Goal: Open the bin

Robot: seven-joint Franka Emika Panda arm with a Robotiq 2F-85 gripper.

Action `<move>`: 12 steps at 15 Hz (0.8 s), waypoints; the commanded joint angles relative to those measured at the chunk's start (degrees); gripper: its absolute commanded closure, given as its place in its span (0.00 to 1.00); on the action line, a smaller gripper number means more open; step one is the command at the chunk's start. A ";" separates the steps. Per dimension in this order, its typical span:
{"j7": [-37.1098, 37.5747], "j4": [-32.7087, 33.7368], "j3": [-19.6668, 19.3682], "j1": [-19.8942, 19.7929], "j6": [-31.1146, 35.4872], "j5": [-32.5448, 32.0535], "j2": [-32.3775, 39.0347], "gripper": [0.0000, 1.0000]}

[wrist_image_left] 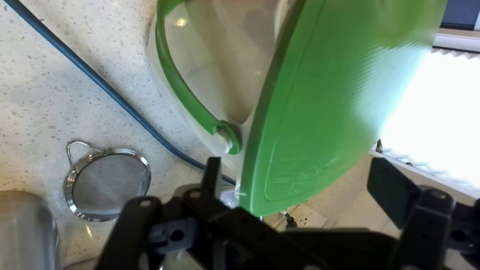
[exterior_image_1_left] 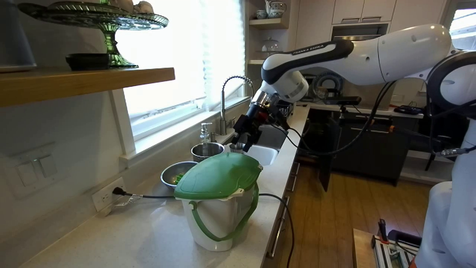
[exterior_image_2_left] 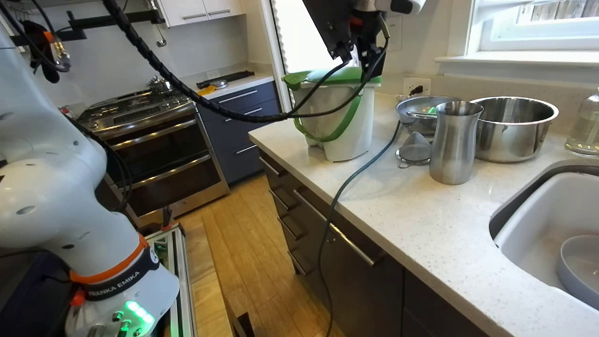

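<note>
Tool (wrist_image_left: pixel 294 168): dark fingers (wrist_image_left: pixel 392 191) spread wide apart; in the wrist view one end of the lid (wrist_image_left: pixel 322 105) shows across the gap.
Tool contact with lid: cannot tell.
Lid: bright green, domed, lying down over the mouth of the bin (exterior_image_1_left: pixel 217 216).
Bin: white, tapered, upright on the desk (exterior_image_1_left: pixel 130 238); tool at the side facing the sink (exterior_image_2_left: pixel 550 206).
Handle (wrist_image_left: pixel 182 88): green band, hanging low in a curve across the bin's side.
Cable (wrist_image_left: pixel 112 93): dark blue, runs over the desk between bin and strainer (wrist_image_left: pixel 108 187), then drops past the front edge.
Strainer: small, fine mesh, wire loop at the rim; lies just beside the cup (exterior_image_2_left: pixel 453 145).
Cup: tall, waisted, brushed metal, upright.
Shallow bowl (exterior_image_2_left: pixel 421 124): metal, near the outlet (exterior_image_1_left: pixel 104 197); something green inside, too small to name.
Deep bowl (exterior_image_2_left: pixel 512 135): shiny metal, partly behind the cup in an exterior view.
Soap bottle (exterior_image_2_left: pixel 586 124): glass, pump top, near the deep bowl.
Sink: pale basin, grey bowl (exterior_image_2_left: pixel 573 281) inside.
Arm (exterior_image_1_left: pixel 401 56): white, seen in both exterior views, reaching over the desk.
Shelf (exterior_image_1_left: pixel 122 80): wooden, on the wall; green glass stand (exterior_image_1_left: pixel 109 35) and dark dish (exterior_image_1_left: pixel 87 61) on it.
</note>
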 commanded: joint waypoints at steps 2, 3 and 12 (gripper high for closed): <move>-0.23 2.12 1.29 -2.57 -1.17 4.00 3.36 0.00; -0.22 2.27 1.50 -2.81 -1.12 5.20 3.87 0.00; 0.08 3.14 2.99 -3.71 -0.32 11.58 6.85 0.00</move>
